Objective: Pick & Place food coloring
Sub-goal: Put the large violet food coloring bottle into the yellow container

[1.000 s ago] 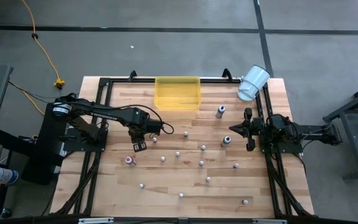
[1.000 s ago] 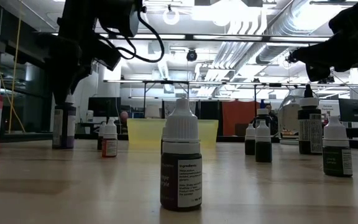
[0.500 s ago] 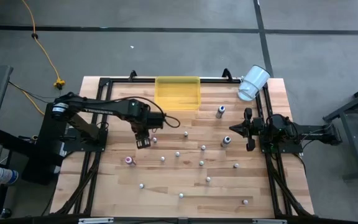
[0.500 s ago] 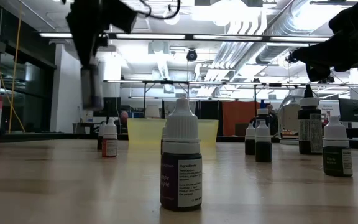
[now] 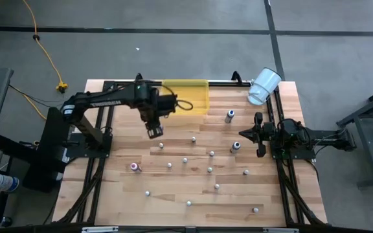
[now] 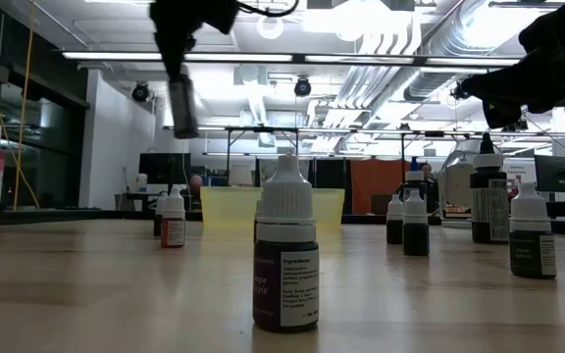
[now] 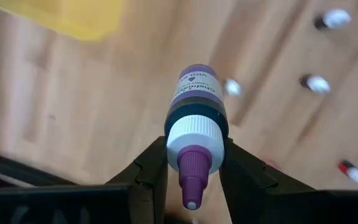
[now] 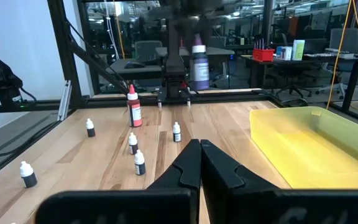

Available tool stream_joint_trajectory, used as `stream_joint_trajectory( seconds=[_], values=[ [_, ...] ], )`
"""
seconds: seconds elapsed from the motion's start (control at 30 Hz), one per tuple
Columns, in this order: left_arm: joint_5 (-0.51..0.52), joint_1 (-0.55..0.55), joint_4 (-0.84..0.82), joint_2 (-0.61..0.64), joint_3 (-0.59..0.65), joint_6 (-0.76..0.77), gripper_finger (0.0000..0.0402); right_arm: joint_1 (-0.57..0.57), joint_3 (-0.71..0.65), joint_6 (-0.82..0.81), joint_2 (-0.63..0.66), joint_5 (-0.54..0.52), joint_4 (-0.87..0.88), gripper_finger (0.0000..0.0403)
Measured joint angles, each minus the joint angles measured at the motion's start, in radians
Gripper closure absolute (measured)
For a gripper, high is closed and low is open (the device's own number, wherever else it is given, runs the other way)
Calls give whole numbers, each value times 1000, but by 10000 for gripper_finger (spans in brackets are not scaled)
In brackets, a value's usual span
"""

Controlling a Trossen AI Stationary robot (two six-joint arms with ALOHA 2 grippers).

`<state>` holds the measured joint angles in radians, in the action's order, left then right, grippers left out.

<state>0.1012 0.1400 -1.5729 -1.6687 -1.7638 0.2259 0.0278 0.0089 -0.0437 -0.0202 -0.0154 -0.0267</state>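
High view: we see the left gripper [image 5: 154, 131] raised above the table [image 5: 109, 194], just beside the yellow tray [image 5: 185, 97]. Its fingers [image 7: 151, 168] pinch a violet food coloring bottle [image 7: 194, 106] at the white cap. The other bottles [image 5: 185, 160] stand scattered across the table. The right gripper [image 5: 259, 135] waits at the table's right edge, its fingers [image 8: 185, 165] pressed together with nothing between them.
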Motion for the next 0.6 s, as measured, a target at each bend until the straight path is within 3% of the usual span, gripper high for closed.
stream_joint_trajectory(
  seconds=[0.23, 0.5, 0.6],
  values=[
    [16, 91, 5, -93, -161, -118, 294, 0, 0, 0, 0, 0, 0, 402],
    [194, 196, 4, -222, -279, -329, 294, 0, 0, 0, 0, 0, 0, 402],
    [215, 231, 19, -257, -280, -351, 294, 0, 0, 0, 0, 0, 0, 402]
  ],
)
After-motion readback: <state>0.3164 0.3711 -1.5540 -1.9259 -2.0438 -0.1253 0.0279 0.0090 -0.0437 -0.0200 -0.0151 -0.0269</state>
